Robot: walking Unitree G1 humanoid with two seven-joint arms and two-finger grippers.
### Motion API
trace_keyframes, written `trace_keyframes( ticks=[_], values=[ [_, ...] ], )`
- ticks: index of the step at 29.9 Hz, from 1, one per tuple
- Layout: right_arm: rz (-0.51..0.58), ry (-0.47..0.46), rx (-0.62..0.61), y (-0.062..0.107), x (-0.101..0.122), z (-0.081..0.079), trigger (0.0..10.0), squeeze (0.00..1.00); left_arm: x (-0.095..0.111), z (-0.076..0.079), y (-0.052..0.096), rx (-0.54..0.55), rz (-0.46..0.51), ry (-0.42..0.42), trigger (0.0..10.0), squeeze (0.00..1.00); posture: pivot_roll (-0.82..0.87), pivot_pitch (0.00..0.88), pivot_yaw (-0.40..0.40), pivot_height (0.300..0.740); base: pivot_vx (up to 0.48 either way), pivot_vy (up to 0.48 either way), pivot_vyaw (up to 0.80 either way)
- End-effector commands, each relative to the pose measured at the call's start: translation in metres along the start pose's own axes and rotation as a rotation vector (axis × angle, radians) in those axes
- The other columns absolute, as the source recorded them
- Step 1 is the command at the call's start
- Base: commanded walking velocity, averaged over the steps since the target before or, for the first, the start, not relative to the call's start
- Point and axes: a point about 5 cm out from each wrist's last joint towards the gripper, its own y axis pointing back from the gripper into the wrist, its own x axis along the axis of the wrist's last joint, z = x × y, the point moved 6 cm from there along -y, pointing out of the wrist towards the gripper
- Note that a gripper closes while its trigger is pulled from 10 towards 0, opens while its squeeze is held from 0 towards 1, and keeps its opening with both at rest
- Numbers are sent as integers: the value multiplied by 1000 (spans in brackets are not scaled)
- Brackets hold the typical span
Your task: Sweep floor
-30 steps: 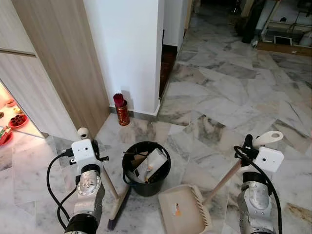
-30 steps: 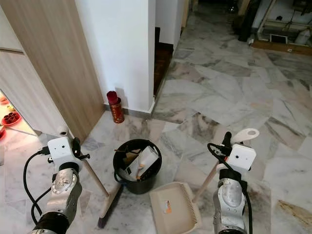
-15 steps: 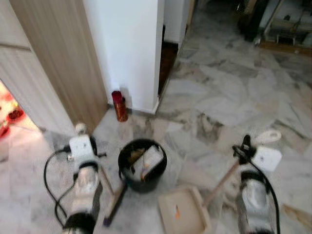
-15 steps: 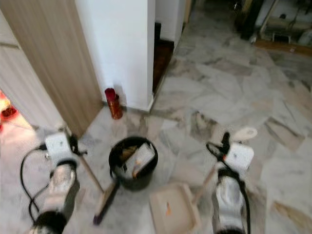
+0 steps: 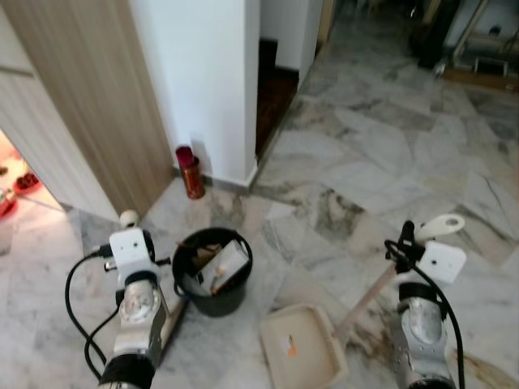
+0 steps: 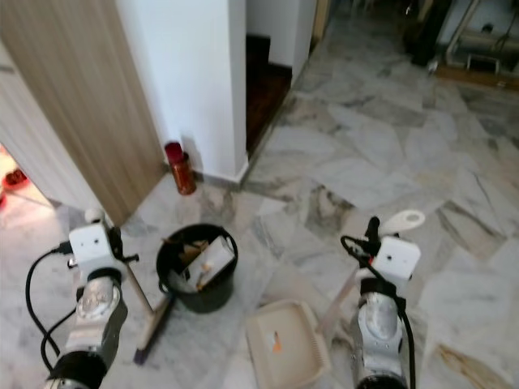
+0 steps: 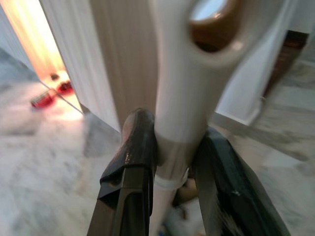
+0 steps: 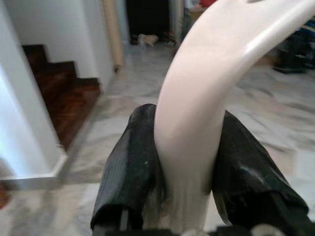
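Left end effector [image 7: 172,162] clenched on the broom [image 6: 150,312] handle; right end effector [image 8: 189,162] on the dustpan [image 5: 302,354] handle, bin [image 5: 212,271] at 11 o'clock. Both light, rigid; handle tops suit gripping.

A home hallway: marble floor [image 5: 381,154], wooden stairs [image 5: 273,85], wood-panelled wall [image 5: 89,97].

Glossy grey-veined marble floor [image 5: 389,154] is reflecting light. A smooth cream plastic dustpan [image 5: 302,348] is lying beside a shiny black plastic bin [image 5: 212,275]. Matt wood-grain panelling [image 5: 81,97] is flanking a smooth white wall [image 5: 203,73].
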Motion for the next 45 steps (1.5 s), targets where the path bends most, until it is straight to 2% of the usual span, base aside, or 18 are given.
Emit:
trace_keyframes(
  ticks=[1,10,18,24,28,45],
  values=[
    [43,1,11,-5,11,-4,10000,0,1,0,-2,-4,-5,7,10000,0,0,73,-8,740,0,0,0],
    [41,0,10,-5,10,-3,10000,0,-3,-6,0,26,-21,-22,10000,0,-2,72,-8,740,0,0,0],
    [40,3,6,-5,9,-2,10000,0,-1,-13,10,34,3,-30,10000,0,0,71,-7,740,0,0,0],
    [36,1,9,-5,8,-3,10000,0,5,-6,12,-6,31,-20,10000,0,2,67,-7,740,0,0,0],
    [37,-1,8,-5,8,-4,10000,0,9,2,11,-40,51,-50,10000,0,-2,65,-4,740,0,0,0],
    [37,-6,8,-5,8,-5,10000,0,8,3,15,-48,41,-60,10000,0,4,45,3,740,0,-318,0]
  ],
)
